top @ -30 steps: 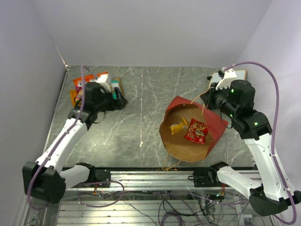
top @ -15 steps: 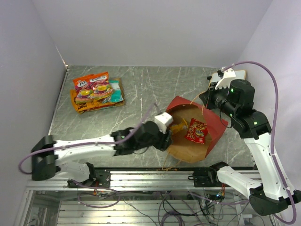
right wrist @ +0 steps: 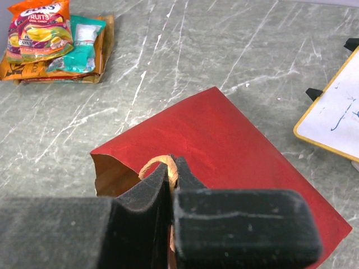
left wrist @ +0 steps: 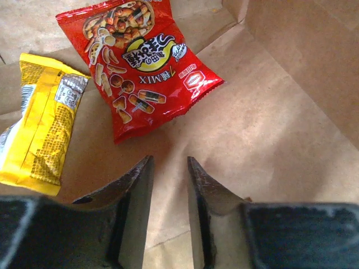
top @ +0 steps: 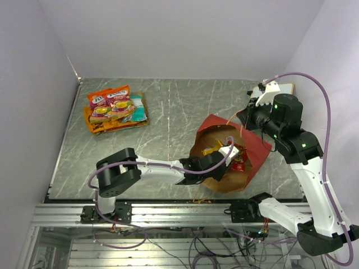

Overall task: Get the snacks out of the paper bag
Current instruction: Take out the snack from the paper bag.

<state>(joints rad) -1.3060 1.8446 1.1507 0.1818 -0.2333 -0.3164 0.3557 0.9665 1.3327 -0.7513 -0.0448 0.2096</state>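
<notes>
The paper bag point(top: 259, 151) lies on its side, red outside, its brown mouth facing the near edge. My left gripper point(top: 230, 158) reaches inside it. In the left wrist view the gripper point(left wrist: 168, 163) is open and empty over the brown paper floor point(left wrist: 275, 123), just short of a red snack packet point(left wrist: 134, 56), with a yellow packet point(left wrist: 42, 123) to its left. Both packets show from above, red point(top: 240, 158) and yellow point(top: 209, 150). My right gripper point(top: 247, 120) is shut on the bag's tan handle point(right wrist: 167, 166) and holds the upper wall point(right wrist: 224, 134) up.
A pile of snack packets, orange and teal point(top: 115, 107), lies at the far left of the table; it also shows in the right wrist view point(right wrist: 56, 39). A white wood-framed board point(top: 282, 88) lies at the far right, behind the right arm.
My left arm has swung from the snack pile at the far left across the table and into the bag's mouth. The right gripper has kept hold of the handle.
</notes>
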